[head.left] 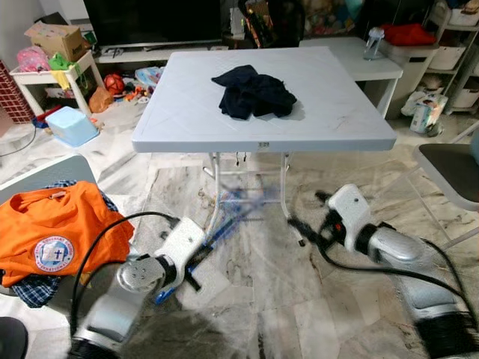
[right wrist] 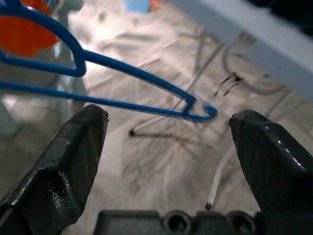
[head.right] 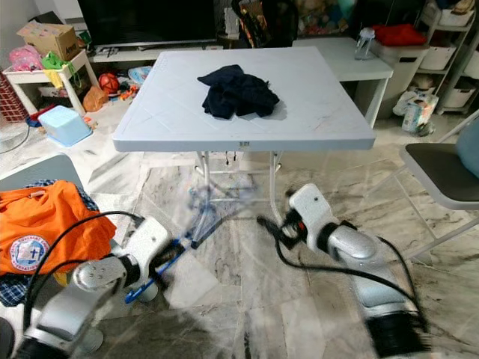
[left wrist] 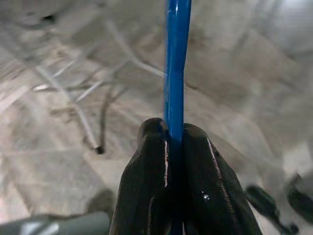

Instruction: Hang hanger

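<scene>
Right now our left gripper (left wrist: 174, 147) is clenched on the blue hanger (right wrist: 122, 73), which juts low over the marble floor (head.left: 262, 299) at lower centre, before the white table (head.left: 224, 138). Our right gripper (right wrist: 168, 147) stands wide open, grasping nothing. We judge the thin wire could swivel in that single pinch, or snag a table leg (head.left: 285, 187).

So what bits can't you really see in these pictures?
- Blue hanger: blurred in both eye views, so its hook is hard to trace.
- Left gripper: its fingers cover the part of the hanger they pinch.
- Dark cloth on the white table: bunched up, so what garment it is cannot be told.
- Right gripper: open, fingers partly cut off by the wrist picture's edges, though not at the tips.
</scene>
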Controlling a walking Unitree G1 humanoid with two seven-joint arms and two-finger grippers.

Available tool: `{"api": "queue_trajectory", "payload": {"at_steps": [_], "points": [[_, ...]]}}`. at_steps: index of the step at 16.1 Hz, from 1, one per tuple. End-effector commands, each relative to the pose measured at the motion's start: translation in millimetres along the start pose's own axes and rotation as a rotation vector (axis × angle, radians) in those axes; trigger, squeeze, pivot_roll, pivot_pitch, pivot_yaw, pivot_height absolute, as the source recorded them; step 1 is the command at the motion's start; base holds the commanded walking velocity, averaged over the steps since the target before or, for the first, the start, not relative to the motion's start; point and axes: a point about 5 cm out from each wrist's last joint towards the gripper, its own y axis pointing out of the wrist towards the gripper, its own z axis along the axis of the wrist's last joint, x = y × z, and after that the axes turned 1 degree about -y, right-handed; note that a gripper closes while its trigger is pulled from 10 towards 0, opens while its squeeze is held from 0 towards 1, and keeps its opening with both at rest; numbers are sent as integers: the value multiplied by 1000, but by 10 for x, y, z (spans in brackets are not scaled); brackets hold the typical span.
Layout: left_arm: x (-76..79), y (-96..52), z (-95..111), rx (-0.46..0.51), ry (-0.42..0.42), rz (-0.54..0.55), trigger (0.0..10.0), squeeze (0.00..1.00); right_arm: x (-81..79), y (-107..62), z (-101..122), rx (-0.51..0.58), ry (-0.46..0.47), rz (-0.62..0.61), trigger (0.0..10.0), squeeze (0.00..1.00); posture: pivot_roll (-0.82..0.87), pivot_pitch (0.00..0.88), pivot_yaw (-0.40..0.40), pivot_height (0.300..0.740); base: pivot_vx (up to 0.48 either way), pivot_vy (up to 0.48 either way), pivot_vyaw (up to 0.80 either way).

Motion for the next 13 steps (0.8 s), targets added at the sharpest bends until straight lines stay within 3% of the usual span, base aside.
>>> {"api": "queue_trajectory", "payload": {"at_steps": [1, 5, 6, 9, 10, 11, 13], "points": [[118, -24, 56, 26, 88, -142, 10000, 0, -34, -36, 8, -10, -73, 93, 10000, 0, -131, 0, 29, 740, 0, 0, 0], [264, -56, 62, 50, 153, -342, 10000, 0, -76, -129, -50, -112, -207, 302, 10000, 0, -140, 0, 34, 740, 0, 0, 0], [278, -50, 90, 72, 167, -365, 10000, 0, -123, -147, -62, -141, -243, 384, 10000, 0, -140, 0, 35, 740, 0, 0, 0], [268, -34, 123, 93, 185, -366, 10000, 0, -165, -179, -123, -206, -304, 472, 10000, 0, -140, 0, 37, 740, 0, 0, 0], [266, -30, 127, 96, 182, -367, 10000, 0, -149, -180, -153, -234, -327, 479, 5725, 0, -140, 0, 37, 740, 0, 0, 0], [267, -30, 122, 94, 190, -375, 10000, 0, -122, -161, -160, -243, -344, 469, 0, 0, -140, 0, 38, 740, 0, 0, 0], [275, -24, 107, 89, 205, -387, 10000, 0, -118, -134, -145, -246, -371, 485, 0, 0, -140, 0, 38, 740, 0, 0, 0]]}}
